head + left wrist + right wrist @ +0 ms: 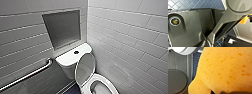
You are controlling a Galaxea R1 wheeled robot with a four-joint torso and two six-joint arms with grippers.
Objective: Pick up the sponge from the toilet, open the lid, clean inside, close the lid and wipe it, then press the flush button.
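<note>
The right gripper (228,92) is clamped on a bright orange, pitted foam sponge (224,68), which sits close against that arm's wrist camera. Beyond the gripper and its load are the curved underside of the glossy white ceramic toilet (184,50) and a round, flat-topped grey object (176,80). A strip of small blue mosaic floor tiles (195,63) lies just beside the sponge's edge. From the left arm's wrist camera, a corner of the orange sponge juts out past the robot's own grey bar, with blue diamond-patterned floor behind the dark plate. Whether the left gripper is open or closed cannot be told.

The head camera shows the toilet in a corner of white-tiled walls (130,32). Its smooth white oval lid (85,68) is raised and stands against the front of the tank, leaving the bowl open. The small round dark flush button (76,52) sits in the centre of the flat white tank top. A metal grab bar (27,75) slants along the wall beside the tank. A square grey recessed panel (62,28) is set in the wall above the tank.
</note>
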